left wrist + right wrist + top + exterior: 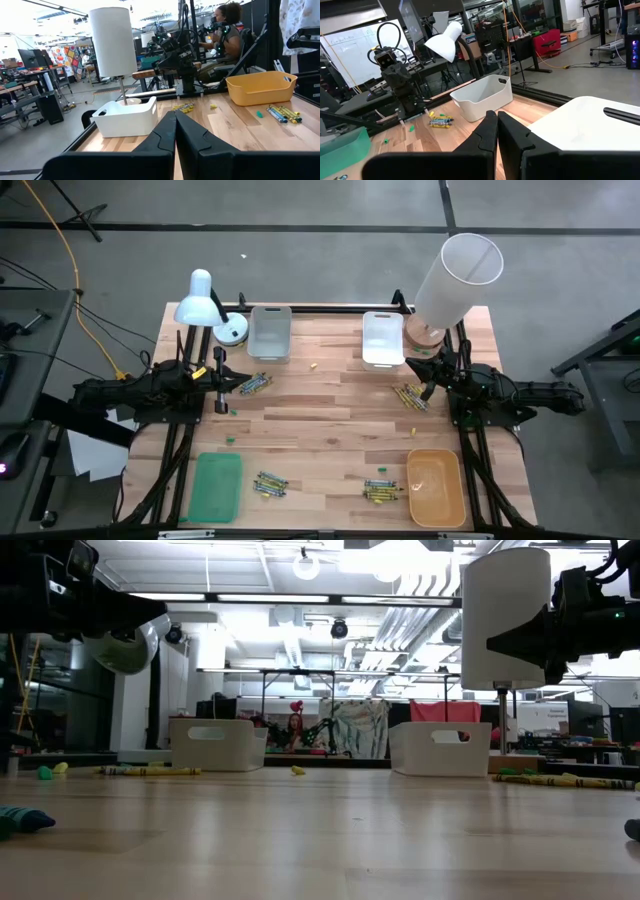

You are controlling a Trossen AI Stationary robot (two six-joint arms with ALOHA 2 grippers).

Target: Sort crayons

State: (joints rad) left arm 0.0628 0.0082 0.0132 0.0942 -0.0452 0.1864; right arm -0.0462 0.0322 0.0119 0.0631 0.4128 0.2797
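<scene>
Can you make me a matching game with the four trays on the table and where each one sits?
Looking down from above:
1. green tray
2. orange tray
3. grey tray
4. white tray

A. far edge, beside the tall white lamp
B. near left corner
C. far edge, beside the white desk lamp
D. near right corner

Pairs: 1-B, 2-D, 3-C, 4-A

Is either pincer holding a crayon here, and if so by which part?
Nothing is held. The left pincer and the right pincer are both shut with nothing between the fingers, raised above the table; the crayons lie in piles on the wood.
</scene>
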